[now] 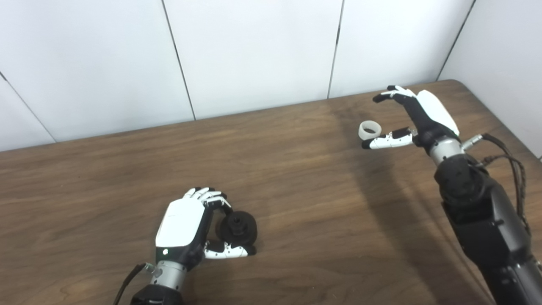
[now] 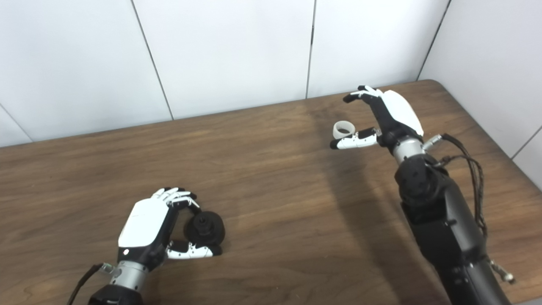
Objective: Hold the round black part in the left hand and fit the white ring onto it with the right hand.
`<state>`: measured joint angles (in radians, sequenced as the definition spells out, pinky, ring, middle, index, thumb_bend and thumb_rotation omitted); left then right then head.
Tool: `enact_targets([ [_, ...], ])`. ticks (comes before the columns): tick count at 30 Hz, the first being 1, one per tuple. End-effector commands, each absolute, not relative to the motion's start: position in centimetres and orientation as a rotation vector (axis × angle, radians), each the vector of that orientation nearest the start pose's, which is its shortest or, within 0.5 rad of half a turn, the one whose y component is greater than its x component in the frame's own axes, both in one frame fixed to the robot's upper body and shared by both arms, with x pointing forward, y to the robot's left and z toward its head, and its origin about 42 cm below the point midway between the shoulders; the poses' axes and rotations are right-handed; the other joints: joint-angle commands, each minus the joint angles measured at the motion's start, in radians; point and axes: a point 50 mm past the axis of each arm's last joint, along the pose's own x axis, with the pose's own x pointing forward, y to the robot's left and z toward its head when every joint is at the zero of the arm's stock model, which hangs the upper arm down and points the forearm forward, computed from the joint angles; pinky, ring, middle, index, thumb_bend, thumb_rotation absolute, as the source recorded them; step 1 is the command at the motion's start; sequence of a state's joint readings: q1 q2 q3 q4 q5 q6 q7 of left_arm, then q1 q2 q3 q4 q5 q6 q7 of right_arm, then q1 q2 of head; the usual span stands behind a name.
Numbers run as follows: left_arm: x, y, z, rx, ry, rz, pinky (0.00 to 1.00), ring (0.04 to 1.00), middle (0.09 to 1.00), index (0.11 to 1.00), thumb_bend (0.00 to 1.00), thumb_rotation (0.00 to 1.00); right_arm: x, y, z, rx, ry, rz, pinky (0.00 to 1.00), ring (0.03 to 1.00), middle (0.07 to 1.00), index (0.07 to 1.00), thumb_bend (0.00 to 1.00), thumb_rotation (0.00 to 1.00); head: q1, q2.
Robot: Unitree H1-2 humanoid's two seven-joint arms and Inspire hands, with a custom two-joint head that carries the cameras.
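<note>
on the brown desk (image 1: 296, 178), both arms are in, well apart. right hand (image 1: 408, 116) at far right, fingers spread wide, holding nothing; thumb tip sits just beside the white ring (image 1: 369, 129), maybe touching, can't tell. left hand (image 1: 192, 226) near the front edge, fingers curled around the round black part (image 1: 237, 228), thumb under it; part looks still resting on the desk, so grip firmness unclear. risks: thumb nudges the light ring and it slides or rolls away before the fingers close; a pinch on the thin wall slips; a loose left hold lets the part tilt when the ring gets pressed on.
</note>
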<state>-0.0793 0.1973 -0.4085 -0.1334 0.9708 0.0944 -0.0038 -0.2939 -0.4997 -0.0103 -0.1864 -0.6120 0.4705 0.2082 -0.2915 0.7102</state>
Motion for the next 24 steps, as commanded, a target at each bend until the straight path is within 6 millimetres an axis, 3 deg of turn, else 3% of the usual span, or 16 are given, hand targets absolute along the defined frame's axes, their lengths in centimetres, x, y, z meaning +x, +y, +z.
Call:
enact_targets([
  [1, 28.9, 16.3, 13.8, 1.156, -0.31, -0.262, 0.9, 0.855, 0.769, 0.485, 0.52, 0.06, 37.2, -35.8, 27.6, -1.09, -0.002, -0.207, 0.94, 0.984, 0.95, 0.754, 0.87, 0.25, 0.0, 0.0],
  [6, 28.9, 16.3, 13.8, 1.165, -0.305, -0.264, 0.9, 0.854, 0.767, 0.485, 0.52, 0.06, 39.8, -36.5, 27.4, -1.115, 0.07, -0.193, 1.0, 1.0, 0.99, 0.772, 0.86, 0.24, 0.009, 0.0],
  [24, 28.7, 16.3, 13.9, 1.161, -0.304, -0.265, 0.91, 0.86, 0.769, 0.485, 0.52, 0.05, 45.6, -36.9, 26.2, -1.161, 0.238, -0.166, 0.98, 1.0, 0.966, 0.745, 0.85, 0.29, 0.012, -0.001],
])
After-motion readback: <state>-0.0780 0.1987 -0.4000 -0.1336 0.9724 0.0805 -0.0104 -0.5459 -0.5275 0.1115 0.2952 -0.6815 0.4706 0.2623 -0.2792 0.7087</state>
